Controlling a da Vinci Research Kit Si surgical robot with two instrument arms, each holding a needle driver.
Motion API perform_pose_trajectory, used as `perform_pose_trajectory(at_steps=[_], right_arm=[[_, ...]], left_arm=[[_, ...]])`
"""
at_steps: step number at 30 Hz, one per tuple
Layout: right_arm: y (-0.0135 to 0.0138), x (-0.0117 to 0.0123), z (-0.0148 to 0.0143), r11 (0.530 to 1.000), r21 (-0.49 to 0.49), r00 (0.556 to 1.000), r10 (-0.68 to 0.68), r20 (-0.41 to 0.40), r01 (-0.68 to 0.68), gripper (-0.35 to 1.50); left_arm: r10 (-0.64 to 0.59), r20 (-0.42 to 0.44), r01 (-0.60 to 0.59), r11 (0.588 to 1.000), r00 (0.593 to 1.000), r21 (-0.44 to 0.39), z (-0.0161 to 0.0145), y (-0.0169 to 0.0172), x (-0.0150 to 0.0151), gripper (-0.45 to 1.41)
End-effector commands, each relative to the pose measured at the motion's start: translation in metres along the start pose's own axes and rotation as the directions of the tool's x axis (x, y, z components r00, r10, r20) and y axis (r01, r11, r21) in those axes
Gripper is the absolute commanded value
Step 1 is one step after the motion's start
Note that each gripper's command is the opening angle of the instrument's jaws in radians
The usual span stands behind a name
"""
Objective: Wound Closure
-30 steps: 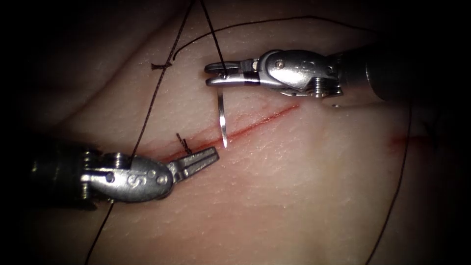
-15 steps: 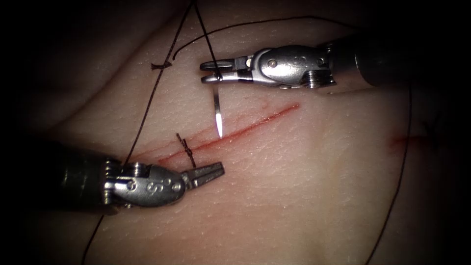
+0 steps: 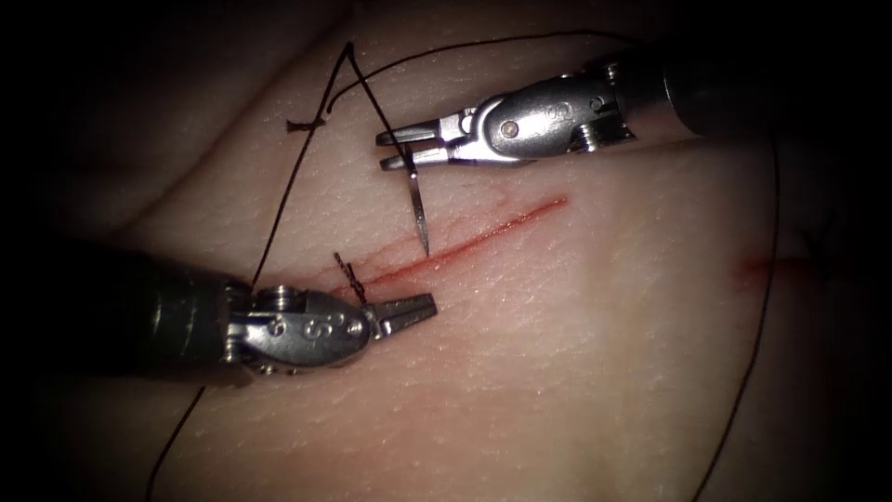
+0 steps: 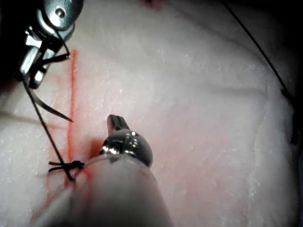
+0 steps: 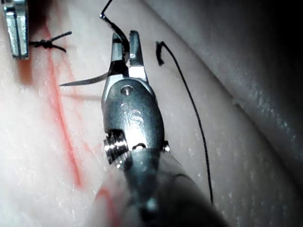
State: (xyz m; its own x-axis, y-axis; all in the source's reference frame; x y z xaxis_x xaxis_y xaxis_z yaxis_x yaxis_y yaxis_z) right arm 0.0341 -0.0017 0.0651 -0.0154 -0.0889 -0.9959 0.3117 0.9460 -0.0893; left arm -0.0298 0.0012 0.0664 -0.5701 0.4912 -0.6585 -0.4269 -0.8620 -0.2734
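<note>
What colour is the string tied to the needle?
The thread is black, a thin dark line against the pale tissue. It shows best in the endoscope view.

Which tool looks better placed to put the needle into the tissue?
Probably the right tool: it holds the needle near its middle, tip just above the cut. The left tool is shut, holding nothing.

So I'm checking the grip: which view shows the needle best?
Right wrist view: the needle shows side-on, free of the tissue, held near its middle by the right tool. Endoscope foreshortens it; left wrist shows its curve.
</note>
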Motion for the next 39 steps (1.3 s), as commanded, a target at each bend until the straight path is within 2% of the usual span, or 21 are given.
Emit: perform_pose_trajectory(at_steps=[1, 12, 30, 39], right_arm=[[-0.0001, -0.0005, 0.0010, 1.000, 0.004, 1.000, -0.014, 0.000, 0.014, -0.35], [-0.0006, -0.0007, 0.0019, 0.994, -0.006, 0.994, -0.105, -0.010, 0.105, -0.35], [-0.0009, -0.0012, 0.0035, 0.981, -0.001, 0.981, -0.193, -0.022, 0.193, -0.35], [-0.0012, -0.0023, 0.0034, 0.973, -0.001, 0.973, -0.231, -0.018, 0.231, -0.35]], left_arm=[[0.001, 0.004, -0.001, 1.000, 1.000, 0.000, 0.0010, 0.0005, -0.0006, -0.45], [-0.007, 0.037, 0.007, 1.000, 0.999, -0.002, 0.0028, -0.0005, -0.0030, -0.45], [-0.032, 0.054, 0.032, 0.999, 0.998, 0.000, 0.0032, -0.0005, -0.0036, -0.45], [-0.036, 0.057, 0.036, 0.999, 0.998, -0.003, 0.0027, -0.0004, -0.0039, -0.45]])
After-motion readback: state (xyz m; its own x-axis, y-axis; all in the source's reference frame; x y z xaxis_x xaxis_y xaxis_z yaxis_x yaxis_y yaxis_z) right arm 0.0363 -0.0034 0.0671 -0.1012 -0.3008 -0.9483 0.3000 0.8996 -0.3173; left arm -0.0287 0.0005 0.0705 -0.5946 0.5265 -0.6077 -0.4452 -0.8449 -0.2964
